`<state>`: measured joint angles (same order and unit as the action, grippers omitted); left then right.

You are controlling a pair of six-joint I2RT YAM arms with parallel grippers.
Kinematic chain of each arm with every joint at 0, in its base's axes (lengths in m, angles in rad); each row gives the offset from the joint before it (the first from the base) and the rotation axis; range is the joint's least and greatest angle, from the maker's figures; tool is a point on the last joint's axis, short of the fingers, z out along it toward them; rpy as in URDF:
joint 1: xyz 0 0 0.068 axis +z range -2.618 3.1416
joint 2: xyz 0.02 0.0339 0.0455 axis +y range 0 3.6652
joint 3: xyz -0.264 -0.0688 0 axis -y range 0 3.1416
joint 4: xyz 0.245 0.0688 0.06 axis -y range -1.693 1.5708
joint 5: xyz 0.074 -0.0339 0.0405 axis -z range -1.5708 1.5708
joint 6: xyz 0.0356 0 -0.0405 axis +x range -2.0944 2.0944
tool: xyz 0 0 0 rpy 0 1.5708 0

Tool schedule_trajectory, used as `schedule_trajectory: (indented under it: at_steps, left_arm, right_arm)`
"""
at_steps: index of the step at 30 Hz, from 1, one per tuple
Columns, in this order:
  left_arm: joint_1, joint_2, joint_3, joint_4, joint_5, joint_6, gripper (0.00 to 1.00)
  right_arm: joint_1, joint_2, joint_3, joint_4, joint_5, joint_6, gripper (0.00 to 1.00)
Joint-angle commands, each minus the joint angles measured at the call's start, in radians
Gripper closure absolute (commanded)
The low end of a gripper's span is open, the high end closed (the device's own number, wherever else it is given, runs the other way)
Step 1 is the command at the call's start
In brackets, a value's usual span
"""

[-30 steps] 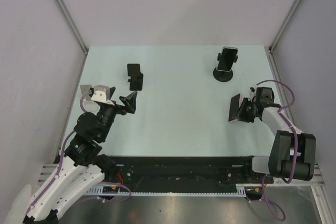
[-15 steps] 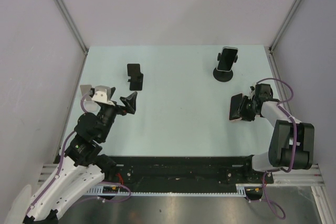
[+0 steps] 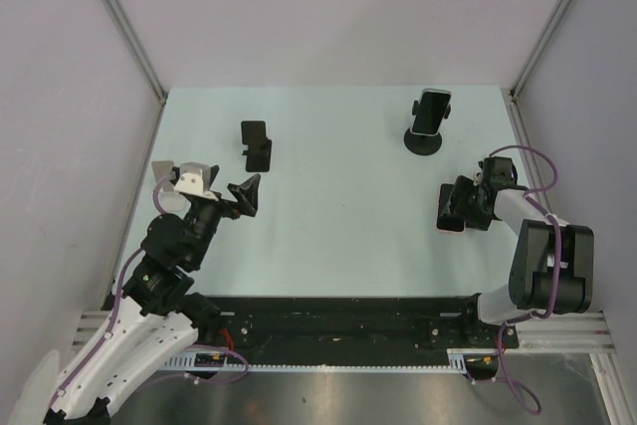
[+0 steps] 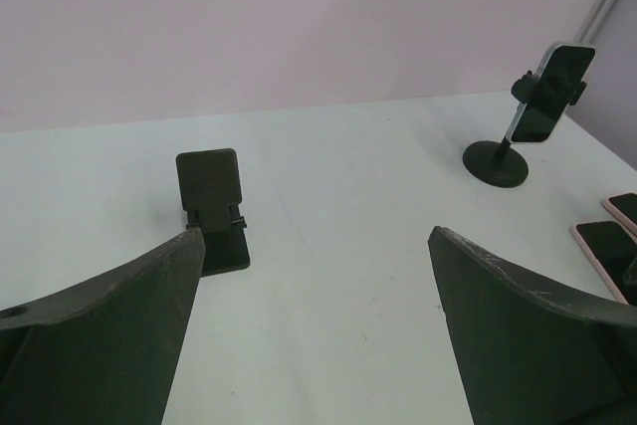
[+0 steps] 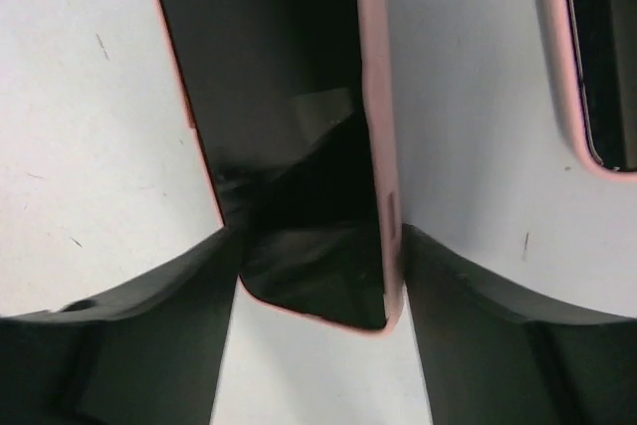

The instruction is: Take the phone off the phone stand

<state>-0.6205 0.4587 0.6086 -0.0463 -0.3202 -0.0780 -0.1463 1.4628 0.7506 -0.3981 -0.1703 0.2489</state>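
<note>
A phone (image 3: 432, 111) sits clamped in a round-based phone stand (image 3: 424, 140) at the back right; the left wrist view shows that phone (image 4: 542, 106) tilted on the stand (image 4: 496, 163). My right gripper (image 3: 462, 208) is low over the table at the right. It is open, and a pink-cased phone (image 5: 289, 126) lies tilted between its fingers (image 5: 129, 325) on the table surface. My left gripper (image 3: 221, 186) hangs wide open and empty above the left side, well short of everything.
An empty black folding stand (image 3: 257, 144) is at the back left, ahead of the left gripper (image 4: 316, 236). Another pink-cased phone (image 5: 597, 57) lies flat just right of the released one. The table's right edge (image 3: 518, 146) and wall are close to the right arm.
The right gripper's jaws have spread apart. The pink-cased phone it held upright has dropped toward the table. The left arm has not moved.
</note>
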Motion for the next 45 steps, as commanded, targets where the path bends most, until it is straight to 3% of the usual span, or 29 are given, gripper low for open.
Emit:
schedule_trajectory:
  at_steps: [1,10,26,29,33,45]
  left_arm:
    - [-0.008,-0.003,-0.004,0.026,-0.005,0.03,0.0]
    - [-0.008,-0.005,-0.004,0.026,0.0,0.03,0.0]
    - [-0.008,-0.006,-0.006,0.028,0.003,0.032,0.0]
    - [-0.01,-0.006,-0.006,0.028,0.004,0.034,0.0]
    - [-0.01,-0.008,-0.007,0.029,0.003,0.034,0.0]
    - [-0.015,-0.025,-0.007,0.031,0.004,0.041,0.0]
  right_arm:
    - [0.001,0.021,0.013,0.033,0.097,-0.017,0.25]
    - [0.045,0.027,0.033,0.035,0.138,-0.028,0.0]
    - [0.217,0.185,0.185,-0.041,0.287,-0.028,0.0]
    - [0.226,0.195,0.193,-0.059,0.334,-0.048,0.06]
    - [0.221,0.202,0.2,-0.077,0.365,-0.106,0.18]
    - [0.183,0.353,0.337,-0.186,0.425,-0.341,0.18]
